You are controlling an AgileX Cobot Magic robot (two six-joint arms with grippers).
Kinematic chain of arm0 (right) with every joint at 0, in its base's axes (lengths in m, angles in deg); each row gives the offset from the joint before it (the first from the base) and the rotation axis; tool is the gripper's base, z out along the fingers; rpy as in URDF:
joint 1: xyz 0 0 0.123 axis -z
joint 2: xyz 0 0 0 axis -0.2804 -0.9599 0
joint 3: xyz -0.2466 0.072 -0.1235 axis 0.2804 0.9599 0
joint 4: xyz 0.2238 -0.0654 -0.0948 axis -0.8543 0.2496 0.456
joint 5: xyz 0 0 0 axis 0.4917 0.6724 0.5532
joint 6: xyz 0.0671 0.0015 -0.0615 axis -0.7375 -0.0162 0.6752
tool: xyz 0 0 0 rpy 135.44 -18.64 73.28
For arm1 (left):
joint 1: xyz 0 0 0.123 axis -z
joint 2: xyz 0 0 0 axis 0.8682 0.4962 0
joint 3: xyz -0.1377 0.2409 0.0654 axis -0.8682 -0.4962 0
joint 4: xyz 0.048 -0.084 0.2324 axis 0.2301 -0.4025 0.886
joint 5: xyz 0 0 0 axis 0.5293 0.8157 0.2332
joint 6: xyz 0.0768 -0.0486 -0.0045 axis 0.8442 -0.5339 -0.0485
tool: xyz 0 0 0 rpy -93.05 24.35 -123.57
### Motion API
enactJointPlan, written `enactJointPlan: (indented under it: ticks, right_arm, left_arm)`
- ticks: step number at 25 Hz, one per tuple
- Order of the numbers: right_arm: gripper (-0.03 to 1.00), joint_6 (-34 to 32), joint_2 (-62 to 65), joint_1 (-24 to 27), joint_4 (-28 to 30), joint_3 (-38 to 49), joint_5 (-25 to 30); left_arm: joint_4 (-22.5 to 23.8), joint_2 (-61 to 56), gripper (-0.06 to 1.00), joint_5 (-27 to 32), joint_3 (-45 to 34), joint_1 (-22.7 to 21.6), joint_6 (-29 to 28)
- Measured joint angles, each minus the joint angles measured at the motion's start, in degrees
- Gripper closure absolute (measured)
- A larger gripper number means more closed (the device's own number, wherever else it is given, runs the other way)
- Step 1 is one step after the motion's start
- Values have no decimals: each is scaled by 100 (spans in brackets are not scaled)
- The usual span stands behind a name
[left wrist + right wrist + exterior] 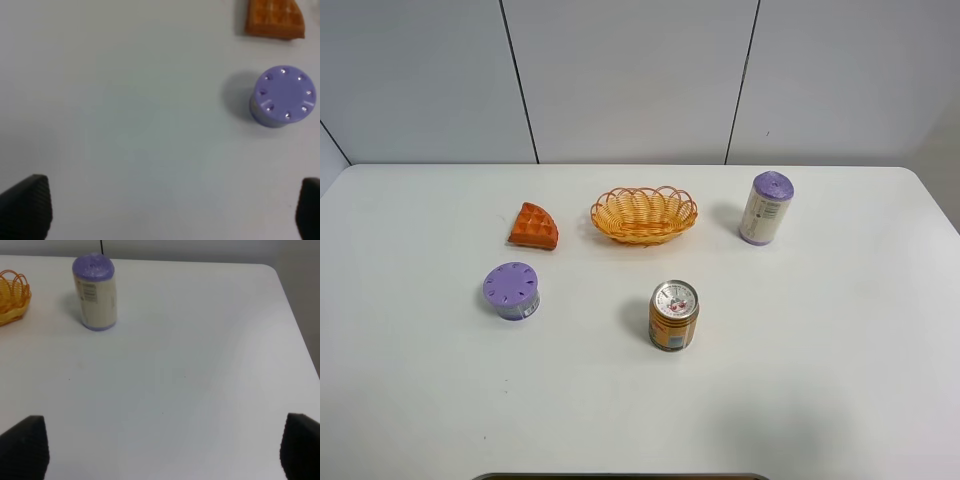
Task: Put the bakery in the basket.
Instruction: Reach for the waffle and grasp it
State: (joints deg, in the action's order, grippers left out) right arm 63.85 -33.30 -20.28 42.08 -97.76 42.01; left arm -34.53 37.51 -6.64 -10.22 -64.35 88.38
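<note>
Bakery [533, 227] lies flat on the bench [820, 350], near the basket [620, 228] but not touching it. Left end effector [170, 207] and right end effector [160, 447] are both spread wide, holding nothing. Risks: the low wedge may skid under closing fingers, and the nearby purple-lidded tub [512, 290] could be clipped on approach.

The bakery [533, 227] is orange-brown with a square grid on top, the basket [644, 214] orange-yellow woven wicker, and the worktop [840, 380] plain white. The squat tub [511, 290] is purple with a ring of dots on its lid. The tall canister [766, 208] has a purple cap over a cream body, and the drink can [674, 316] looks orange-gold, silver-topped.
</note>
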Motion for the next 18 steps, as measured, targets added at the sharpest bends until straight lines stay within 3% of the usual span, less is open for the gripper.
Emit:
enactJointPlan:
  ticks: [11,18]
  right_arm:
    - [5,0,0,0,0,0,0]
    - [5,0,0,0,0,0,0]
  left_arm:
    - [-1103,2985,-5,-28,1420,14,597]
    - [-1062,4110,-5,-682,1922,798,648]
